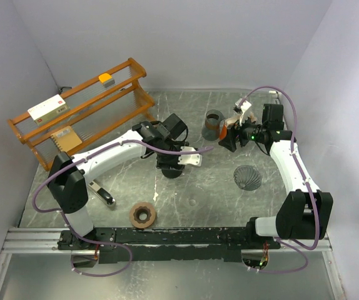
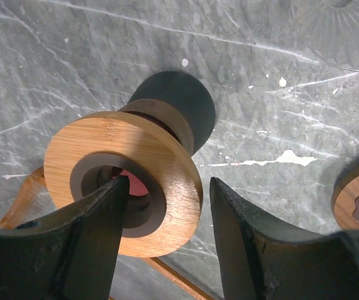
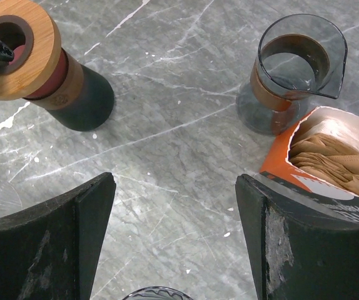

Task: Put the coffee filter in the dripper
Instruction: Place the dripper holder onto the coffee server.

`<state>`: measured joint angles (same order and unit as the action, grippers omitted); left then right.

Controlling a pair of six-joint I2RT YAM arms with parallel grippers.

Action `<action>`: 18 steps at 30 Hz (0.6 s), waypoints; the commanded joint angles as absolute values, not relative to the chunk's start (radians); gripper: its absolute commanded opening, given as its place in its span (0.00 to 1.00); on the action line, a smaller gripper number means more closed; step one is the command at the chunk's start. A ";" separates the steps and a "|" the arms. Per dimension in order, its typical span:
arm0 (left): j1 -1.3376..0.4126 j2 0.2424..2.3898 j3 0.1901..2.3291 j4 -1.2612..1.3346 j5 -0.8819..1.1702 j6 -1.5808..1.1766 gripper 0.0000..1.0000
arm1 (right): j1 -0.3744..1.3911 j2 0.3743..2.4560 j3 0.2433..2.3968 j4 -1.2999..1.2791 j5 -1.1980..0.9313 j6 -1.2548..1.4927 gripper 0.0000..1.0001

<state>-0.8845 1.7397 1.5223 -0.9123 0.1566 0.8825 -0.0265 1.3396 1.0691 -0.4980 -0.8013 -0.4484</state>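
Grey marble table point(image 1: 192, 200), pale walls point(image 1: 179, 37). Filters point(image 3: 329, 159) sat in the orange box point(image 3: 277, 166) at 2 o'clock, beside the wide-open right gripper point(image 3: 174, 184). Left gripper point(image 2: 167, 182) gaped around a bamboo ring point(image 2: 104, 137). Box print unreadable.

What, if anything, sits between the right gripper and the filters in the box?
Nothing visible. The open right gripper hangs just beside the filter box, whose top is open, leaving the brown filters exposed.

Glass dripper point(image 1: 248, 177) R of ctr, rack point(image 1: 82, 111) L
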 commanded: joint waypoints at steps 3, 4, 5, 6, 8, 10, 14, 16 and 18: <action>-0.892 1.744 1.569 -0.906 0.167 0.858 0.66 | -0.035 1.333 1.066 -0.491 -0.798 -0.455 0.79; -0.891 1.744 1.569 -0.906 0.172 0.858 0.65 | -0.035 1.332 1.065 -0.490 -0.796 -0.455 0.80; -0.891 1.744 1.567 -0.904 0.178 0.858 0.65 | -0.036 1.332 1.063 -0.488 -0.794 -0.455 0.80; -0.892 1.745 1.565 -0.903 0.181 0.859 0.65 | -0.035 1.333 1.063 -0.487 -0.794 -0.454 0.80; -0.891 1.750 1.565 -0.898 0.178 0.859 0.64 | -0.035 1.334 1.064 -0.491 -0.794 -0.455 0.80; -0.891 1.760 1.575 -0.901 0.175 0.855 0.63 | -0.035 1.333 1.064 -0.491 -0.795 -0.456 0.80; -0.891 1.769 1.587 -0.902 0.182 0.850 0.60 | -0.035 1.331 1.064 -0.488 -0.789 -0.455 0.80; -0.892 1.776 1.595 -0.905 0.183 0.846 0.59 | -0.036 1.330 1.065 -0.489 -0.789 -0.455 0.80; -0.891 1.782 1.605 -0.911 0.188 0.838 0.58 | -0.036 1.328 1.062 -0.486 -0.788 -0.454 0.80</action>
